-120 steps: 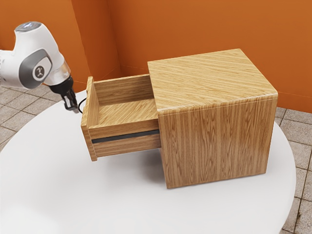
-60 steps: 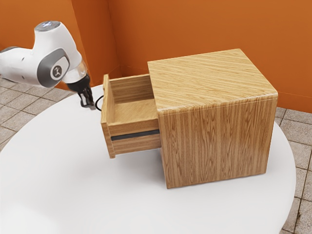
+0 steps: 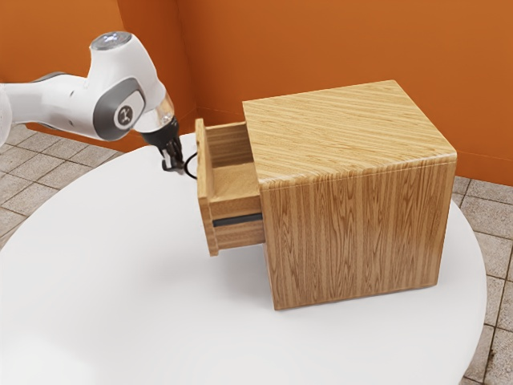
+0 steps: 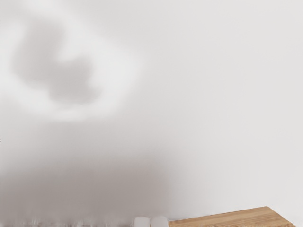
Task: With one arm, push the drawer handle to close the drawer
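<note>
Beside the black curved handle [image 3: 190, 166], on the side away from the cabinet, is my gripper [image 3: 173, 168], its fingers together and pointing down. The fingertips are at the handle or very near it; contact is hard to tell. The wooden drawer [image 3: 205, 192] stands partly out of the cabinet [image 3: 361, 233], its inside visible behind the front panel. In the wrist view, two pale fingertips of my gripper [image 4: 150, 222] sit side by side at the lower edge, near a wooden edge [image 4: 236, 218].
The cabinet stands on a round white table [image 3: 120, 273]. An orange wall [image 3: 321, 48] rises behind it, and grey floor tiles [image 3: 489, 241] surround the table. Soft shadows lie across the white surface in the wrist view.
My arm and gripper have moved toward the cabinet, to the exterior view's right. The drawer has slid inward along with them, so less of it sticks out. The cabinet has stayed put.
</note>
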`<move>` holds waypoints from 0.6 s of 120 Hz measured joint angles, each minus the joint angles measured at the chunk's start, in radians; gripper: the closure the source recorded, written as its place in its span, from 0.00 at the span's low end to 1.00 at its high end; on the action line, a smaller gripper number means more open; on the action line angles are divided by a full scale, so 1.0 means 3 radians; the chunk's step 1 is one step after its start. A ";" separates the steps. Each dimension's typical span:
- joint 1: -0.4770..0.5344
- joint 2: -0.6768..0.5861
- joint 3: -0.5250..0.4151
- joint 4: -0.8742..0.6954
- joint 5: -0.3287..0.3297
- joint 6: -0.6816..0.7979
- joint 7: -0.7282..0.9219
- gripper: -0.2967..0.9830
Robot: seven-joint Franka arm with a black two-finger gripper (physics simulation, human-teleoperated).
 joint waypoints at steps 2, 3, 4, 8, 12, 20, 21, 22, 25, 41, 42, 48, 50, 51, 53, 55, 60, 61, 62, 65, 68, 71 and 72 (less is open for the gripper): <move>-0.0013 0.0003 -0.0001 0.0001 0.0000 0.0006 0.0000 0.85; -0.0020 0.0006 -0.0001 0.0002 0.0000 0.0010 0.0000 0.85; -0.0027 0.0008 -0.0002 0.0003 0.0000 0.0014 0.0000 0.85; -0.0053 0.0022 -0.0003 0.0008 -0.0001 0.0028 0.0000 0.85; -0.0072 0.0054 -0.0005 0.0048 -0.0003 0.0040 0.0000 0.85; -0.0101 0.0150 -0.0009 0.0170 -0.0007 0.0059 0.0000 0.85; -0.0104 0.0164 -0.0010 0.0188 -0.0008 0.0061 -0.0001 0.85; -0.0106 0.0177 -0.0010 0.0202 -0.0008 0.0063 -0.0002 0.85; -0.0110 0.0216 -0.0011 0.0247 -0.0010 0.0069 -0.0004 0.85; -0.0115 0.0384 -0.0078 0.0418 -0.0012 0.0091 -0.0015 0.85; -0.0119 0.0397 -0.0081 0.0432 -0.0012 0.0092 -0.0015 0.85; -0.0144 0.0480 -0.0093 0.0531 -0.0012 0.0097 -0.0019 0.85; -0.0150 0.0508 -0.0096 0.0563 -0.0011 0.0098 -0.0020 0.85; -0.0149 0.0522 -0.0103 0.0581 -0.0011 0.0099 -0.0020 0.85; -0.0150 0.0549 -0.0114 0.0612 -0.0010 0.0100 -0.0021 0.85; -0.0153 0.0573 -0.0123 0.0641 -0.0009 0.0101 -0.0022 0.85; -0.0164 0.0631 -0.0139 0.0710 -0.0007 0.0104 -0.0024 0.85; -0.0168 0.0641 -0.0141 0.0723 -0.0006 0.0104 -0.0024 0.85; -0.0172 0.0649 -0.0143 0.0734 -0.0005 0.0105 -0.0025 0.85; -0.0182 0.0673 -0.0147 0.0768 -0.0003 0.0106 -0.0026 0.85; -0.0193 0.0704 -0.0149 0.0812 -0.0002 0.0107 -0.0027 0.85; -0.0205 0.0735 -0.0151 0.0854 -0.0001 0.0108 -0.0027 0.85; -0.0209 0.0743 -0.0151 0.0865 0.0000 0.0108 -0.0028 0.85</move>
